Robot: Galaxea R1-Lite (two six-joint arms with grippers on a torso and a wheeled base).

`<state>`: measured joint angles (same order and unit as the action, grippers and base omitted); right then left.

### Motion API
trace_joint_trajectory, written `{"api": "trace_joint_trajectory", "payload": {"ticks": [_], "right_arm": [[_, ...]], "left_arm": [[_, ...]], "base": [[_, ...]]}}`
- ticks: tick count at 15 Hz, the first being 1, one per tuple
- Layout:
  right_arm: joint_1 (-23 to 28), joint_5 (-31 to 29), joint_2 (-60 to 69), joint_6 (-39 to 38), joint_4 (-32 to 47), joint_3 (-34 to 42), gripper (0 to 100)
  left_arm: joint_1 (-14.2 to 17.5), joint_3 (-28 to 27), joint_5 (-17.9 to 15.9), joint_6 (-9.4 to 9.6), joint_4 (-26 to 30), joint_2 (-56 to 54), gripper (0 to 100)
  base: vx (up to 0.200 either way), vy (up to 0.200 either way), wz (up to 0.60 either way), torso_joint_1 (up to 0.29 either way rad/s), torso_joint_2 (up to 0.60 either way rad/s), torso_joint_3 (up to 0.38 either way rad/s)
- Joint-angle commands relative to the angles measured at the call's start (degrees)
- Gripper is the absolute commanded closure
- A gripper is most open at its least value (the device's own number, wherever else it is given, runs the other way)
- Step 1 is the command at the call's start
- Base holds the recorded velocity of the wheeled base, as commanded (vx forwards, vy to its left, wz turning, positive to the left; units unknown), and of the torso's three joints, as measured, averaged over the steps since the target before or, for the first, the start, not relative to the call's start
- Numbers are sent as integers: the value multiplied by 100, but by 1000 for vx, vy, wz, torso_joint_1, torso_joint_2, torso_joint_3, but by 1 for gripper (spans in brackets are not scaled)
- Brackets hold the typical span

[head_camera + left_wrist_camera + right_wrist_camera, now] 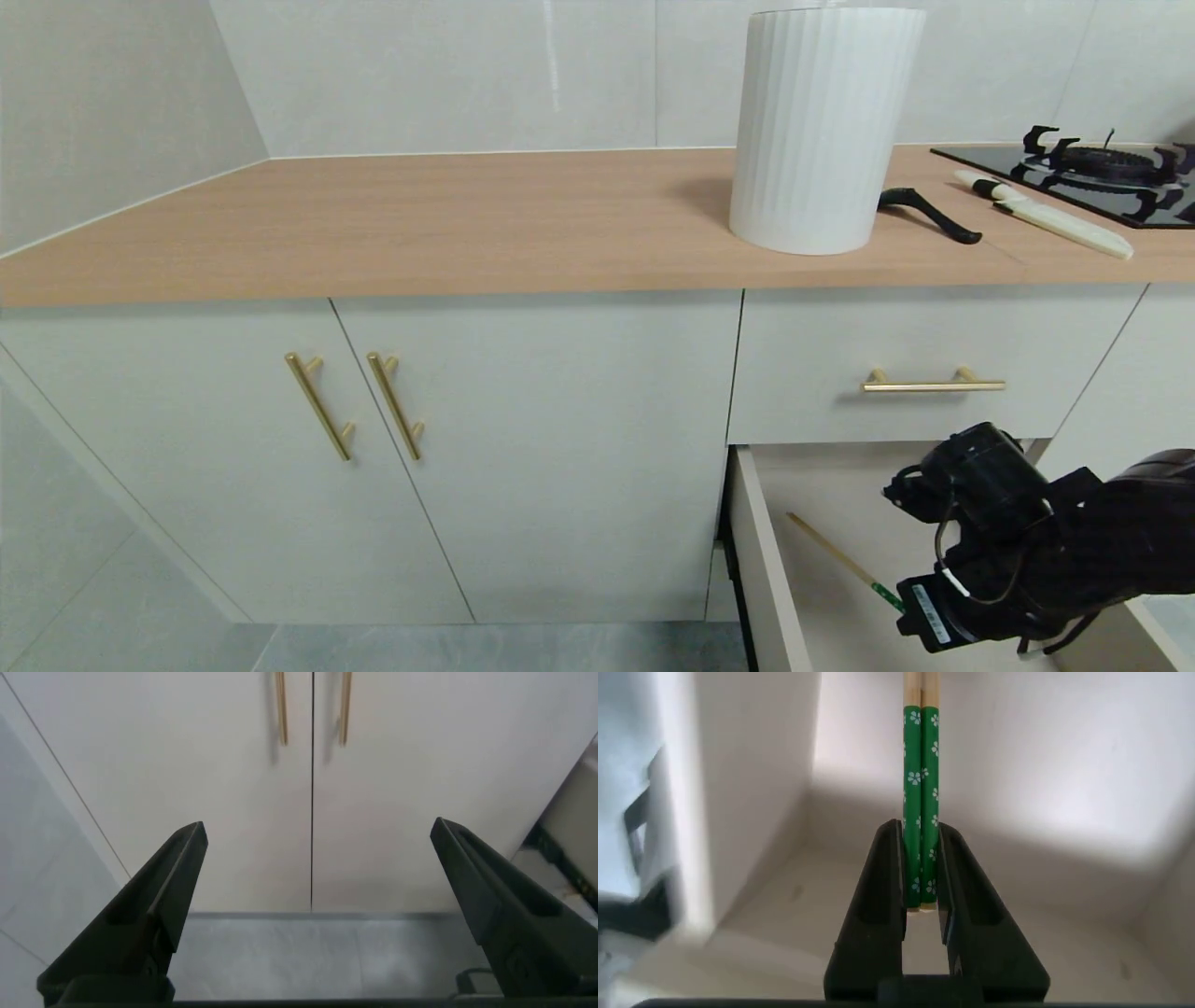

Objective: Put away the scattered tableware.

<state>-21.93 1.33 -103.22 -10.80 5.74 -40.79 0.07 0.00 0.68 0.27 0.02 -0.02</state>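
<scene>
My right arm (pixel 1120 551): glossy black shell, bulky black wrist housing. Black cable (pixel 938 541) looped beside it, white label (pixel 929 611) with barcode near the tip. My right gripper (pixel 919 829): two matte black wedge fingers. My left gripper (pixel 318 829): same dark tapered fingers.

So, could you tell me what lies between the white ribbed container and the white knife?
A black curved utensil lies there on the counter, apart from the white knife; the head view shows it.
</scene>
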Motion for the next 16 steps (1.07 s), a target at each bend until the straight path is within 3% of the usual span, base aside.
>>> {"api": "trace_joint_trajectory", "payload": {"ticks": [1, 6, 9, 16], "right_arm": [[40, -54, -383, -1, -12, -228, 100], [119, -98, -665, -98, -970, -131, 100], [75, -616, -1227, -265, -1436, -149, 100], [-233, -774, -2062, -687, -1849, -175, 100]], "left_arm": [[10, 0, 2, 0, -2, 2, 0], [1, 0, 2, 0, -2, 2, 0], [1, 0, 2, 0, -2, 2, 0], [1, 0, 2, 0, -2, 2, 0]], "base": [[0, 0, 0, -61, 203, 110], [0, 0, 0, -12, 33, 17], [0, 0, 0, 0, 0, 0], [0, 0, 0, 0, 0, 0]]}}
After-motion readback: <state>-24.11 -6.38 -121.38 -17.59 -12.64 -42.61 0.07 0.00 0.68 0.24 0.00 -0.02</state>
